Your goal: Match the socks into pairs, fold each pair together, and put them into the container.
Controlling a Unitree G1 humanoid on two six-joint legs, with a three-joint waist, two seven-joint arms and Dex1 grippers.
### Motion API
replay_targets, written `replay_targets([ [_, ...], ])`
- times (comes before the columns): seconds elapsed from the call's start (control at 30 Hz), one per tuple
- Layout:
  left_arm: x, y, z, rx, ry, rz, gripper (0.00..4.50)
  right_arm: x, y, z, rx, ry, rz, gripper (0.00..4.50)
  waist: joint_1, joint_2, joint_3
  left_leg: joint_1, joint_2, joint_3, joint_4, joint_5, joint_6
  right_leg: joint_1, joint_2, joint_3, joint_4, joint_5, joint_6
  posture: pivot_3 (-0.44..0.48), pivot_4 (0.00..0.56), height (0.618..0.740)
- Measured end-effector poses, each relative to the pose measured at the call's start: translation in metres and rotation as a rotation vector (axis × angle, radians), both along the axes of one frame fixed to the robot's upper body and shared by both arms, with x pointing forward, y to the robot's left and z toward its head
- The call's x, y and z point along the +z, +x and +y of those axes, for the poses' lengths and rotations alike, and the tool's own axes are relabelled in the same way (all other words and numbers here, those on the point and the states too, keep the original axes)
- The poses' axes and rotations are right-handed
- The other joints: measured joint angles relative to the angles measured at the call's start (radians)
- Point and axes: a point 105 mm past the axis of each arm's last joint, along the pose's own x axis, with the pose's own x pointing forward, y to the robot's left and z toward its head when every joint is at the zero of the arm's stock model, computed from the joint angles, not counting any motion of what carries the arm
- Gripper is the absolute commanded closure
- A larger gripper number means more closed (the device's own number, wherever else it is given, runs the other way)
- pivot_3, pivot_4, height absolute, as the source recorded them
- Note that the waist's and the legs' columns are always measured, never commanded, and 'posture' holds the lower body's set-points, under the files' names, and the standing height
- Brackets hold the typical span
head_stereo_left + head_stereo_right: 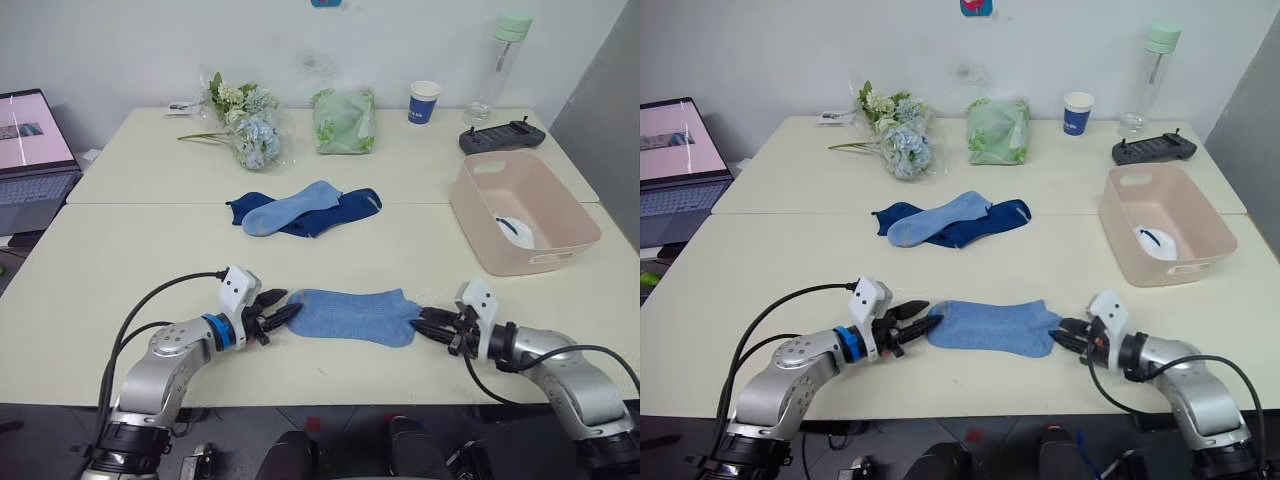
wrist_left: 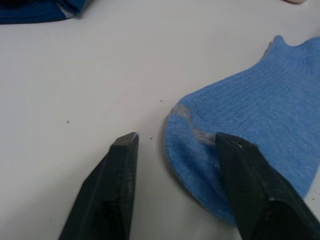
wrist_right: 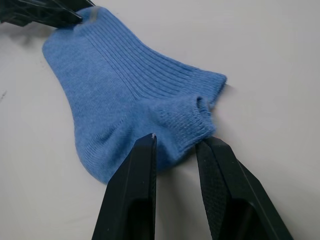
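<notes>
A soft light blue ankle sock (image 1: 352, 315) lies flat at the tabletop's (image 1: 120, 250) six o'clock edge; left gripper (image 1: 281, 316) and right gripper (image 1: 425, 322), both apart, flank its ends, probably to fold it.

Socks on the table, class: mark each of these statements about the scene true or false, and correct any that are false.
1. A light blue sock lies flat between the left gripper and right gripper. True.
2. The pink container holds dark navy socks. False: something white lies inside.
3. Another light blue sock lies on the navy socks. True.
4. The left gripper is shut. False: its fingers are spread.
</notes>
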Motion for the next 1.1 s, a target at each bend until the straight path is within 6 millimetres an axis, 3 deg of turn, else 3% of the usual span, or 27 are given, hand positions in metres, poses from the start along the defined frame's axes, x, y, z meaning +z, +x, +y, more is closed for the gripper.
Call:
replay_targets([
  [0.07, -0.001, -0.001, 0.000, 0.000, -0.003, 0.005, 3.78, 0.001, 0.001, 0.001, -0.002, 0.007, 0.006, 3.77, 0.000, 0.000, 0.000, 0.000, 0.000, 0.000, 0.000, 0.000, 0.000, 0.000, 0.000, 0.000, 0.000, 0.000, 0.000, 0.000, 0.150, 0.740],
  [0.13, -0.003, -0.005, 0.000, -0.003, -0.008, 0.014, 4.39, 0.004, 0.002, 0.002, 0.003, 0.022, 0.008, 4.44, 0.000, 0.000, 0.000, 0.000, 0.000, 0.000, 0.000, 0.000, 0.000, 0.000, 0.000, 0.000, 0.000, 0.000, 0.000, 0.000, 0.150, 0.740],
  [0.17, -0.003, -0.006, -0.001, -0.005, -0.014, 0.015, 4.45, 0.005, 0.002, 0.002, 0.003, 0.026, 0.007, 4.48, -0.001, 0.000, 0.000, 0.000, 0.000, 0.000, 0.000, 0.000, 0.000, 0.000, 0.000, 0.000, 0.000, 0.000, 0.000, 0.000, 0.150, 0.740],
  [0.5, -0.006, -0.034, -0.008, 0.017, -0.065, 0.091, 4.45, 0.015, -0.003, -0.010, 0.037, -0.007, 0.057, 4.48, -0.001, 0.000, 0.000, 0.000, 0.001, 0.000, 0.000, 0.000, 0.001, 0.000, 0.000, 0.000, 0.000, 0.000, 0.000, 0.000, 0.150, 0.740],
  [0.77, -0.006, -0.032, -0.008, 0.029, -0.046, 0.109, 4.45, 0.015, -0.007, -0.006, 0.060, 0.010, 0.088, 4.48, 0.000, 0.000, 0.000, 0.000, 0.000, 0.000, 0.000, -0.001, 0.003, 0.000, 0.000, 0.000, 0.000, 0.000, 0.000, 0.000, 0.150, 0.740],
  [0.87, -0.007, -0.033, -0.008, 0.020, -0.047, 0.116, 4.50, 0.015, -0.005, -0.007, 0.056, 0.006, 0.077, 3.78, 0.000, 0.000, 0.000, 0.000, 0.000, 0.000, 0.000, -0.001, 0.002, 0.000, 0.000, 0.000, 0.000, 0.000, 0.000, 0.000, 0.150, 0.740],
  [1.1, -0.004, -0.034, -0.010, 0.004, -0.054, 0.109, 2.70, 0.017, 0.002, -0.012, 0.028, -0.011, 0.046, 1.45, 0.000, 0.000, 0.000, 0.000, 0.000, 0.000, 0.000, 0.000, 0.001, 0.000, 0.000, 0.000, 0.000, 0.000, 0.000, 0.000, 0.150, 0.740],
])
